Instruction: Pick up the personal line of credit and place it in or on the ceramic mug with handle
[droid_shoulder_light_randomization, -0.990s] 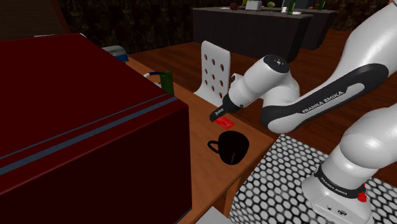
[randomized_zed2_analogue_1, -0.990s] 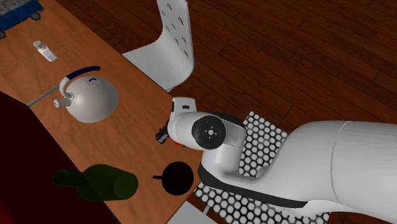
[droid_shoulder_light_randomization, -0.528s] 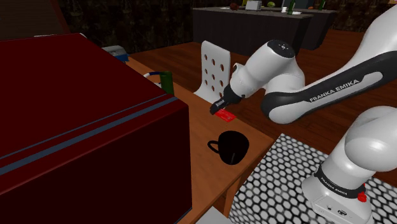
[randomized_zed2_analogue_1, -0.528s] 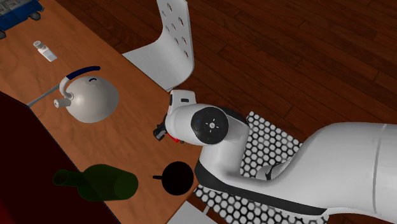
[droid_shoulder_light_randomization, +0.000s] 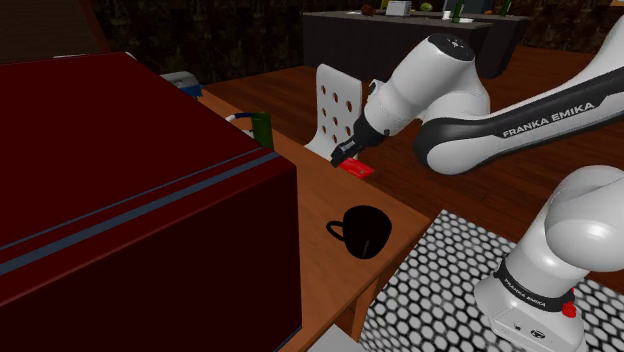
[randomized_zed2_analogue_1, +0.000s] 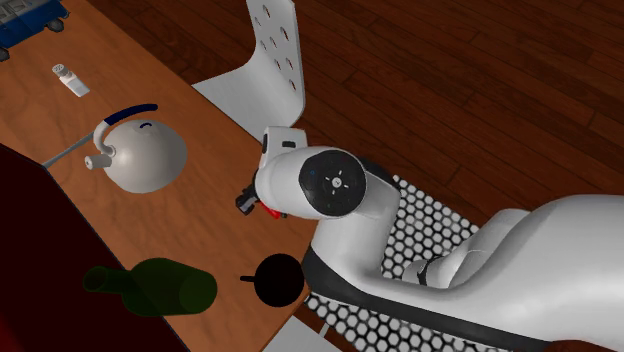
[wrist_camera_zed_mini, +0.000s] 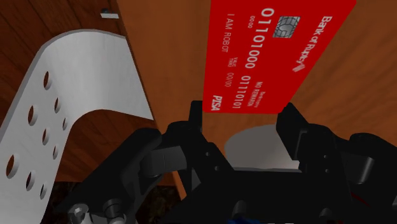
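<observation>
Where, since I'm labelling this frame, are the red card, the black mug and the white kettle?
red card (wrist_camera_zed_mini: 273, 57), wrist view, middle of its printed face.
black mug (droid_shoulder_light_randomization: 368, 238), shoulder view, side of its body.
white kettle (randomized_zed2_analogue_1: 148, 160), second exterior view, top of its domed body.

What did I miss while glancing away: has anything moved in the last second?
The arm raised the red card, clasped in its jaws, higher above the table, toward the white chair. The black mug, kettle and green bottle stayed put.
</observation>
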